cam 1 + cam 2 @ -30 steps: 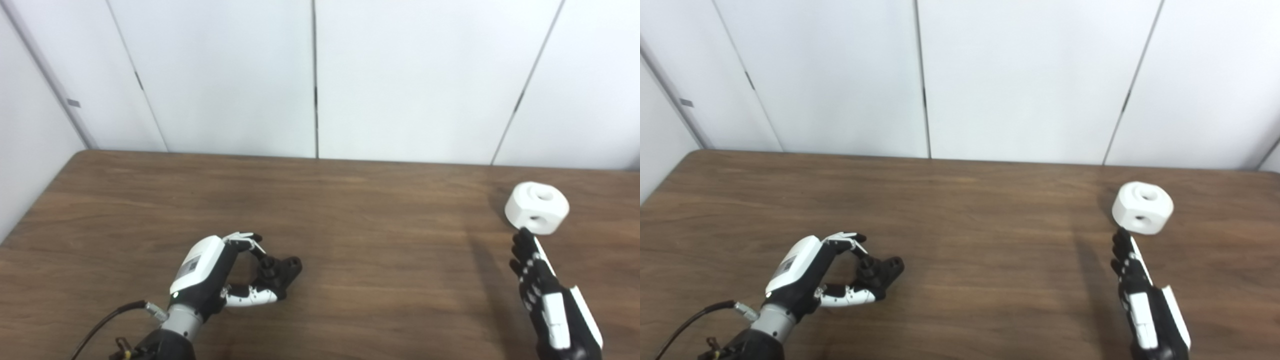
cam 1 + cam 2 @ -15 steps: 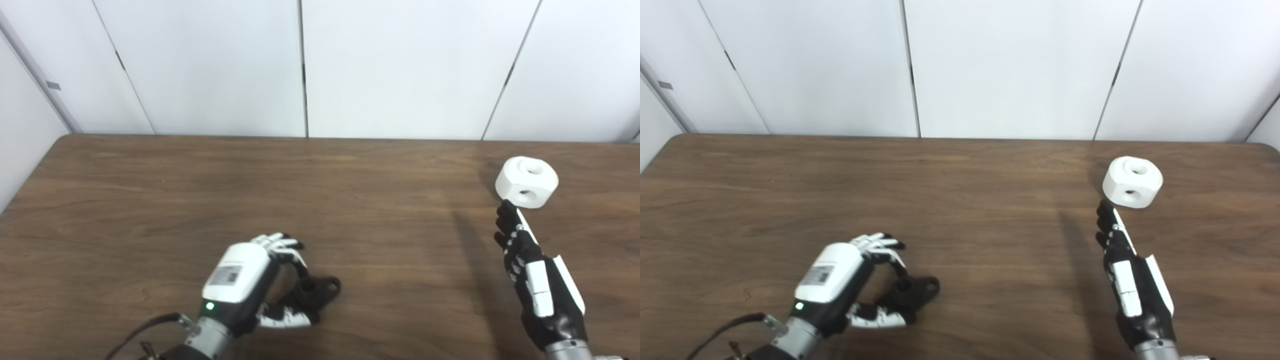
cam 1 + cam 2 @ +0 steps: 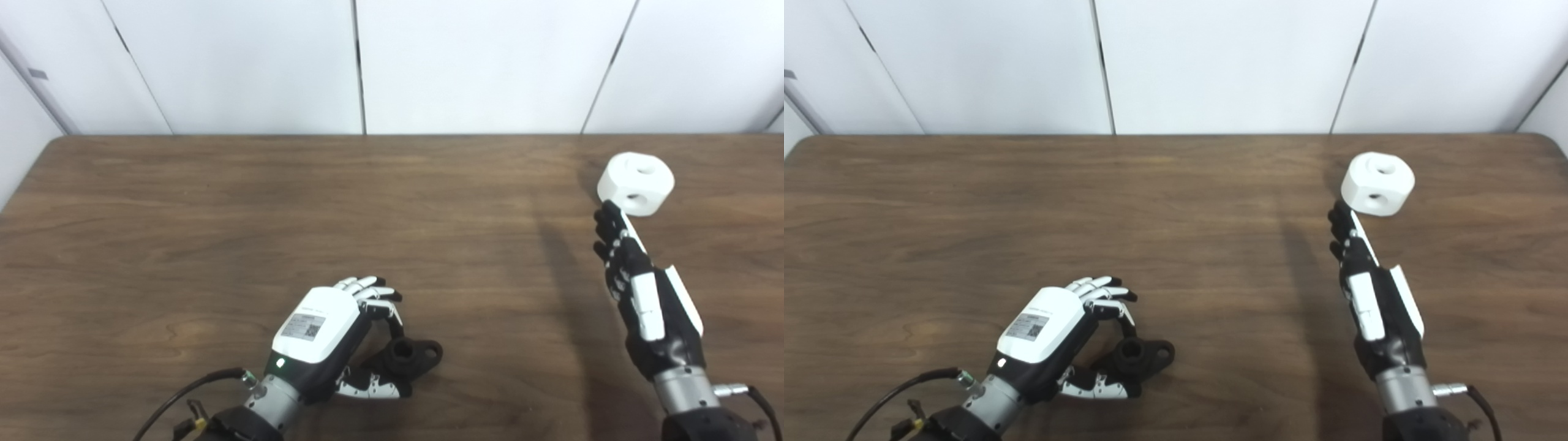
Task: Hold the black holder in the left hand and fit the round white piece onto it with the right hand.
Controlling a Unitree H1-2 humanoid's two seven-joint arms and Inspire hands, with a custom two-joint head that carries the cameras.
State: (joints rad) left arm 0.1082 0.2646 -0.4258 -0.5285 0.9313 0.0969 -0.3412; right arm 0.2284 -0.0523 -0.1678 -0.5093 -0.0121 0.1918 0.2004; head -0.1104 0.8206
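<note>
The black holder (image 3: 419,354) lies on the wooden table (image 3: 245,214) near its front edge, left of centre. My left hand (image 3: 324,343) is curled around it, with fingers pressed on its far side and the thumb on its near side. The round white piece (image 3: 637,184), with a hole on top and another in its side, rests at the far right. My right hand (image 3: 643,294) stands edge-on with straight fingers, open and holding nothing. Its fingertips end just short of the white piece, on the piece's near left side.
White wall panels rise behind the table's far edge (image 3: 392,136). A black cable (image 3: 184,395) trails from my left wrist at the bottom edge. Bare wood lies between the two hands.
The camera has tilted down, so the whole scene sits higher. My left hand with the black holder has shifted right and toward the near edge. The right hand stays by the white piece.
</note>
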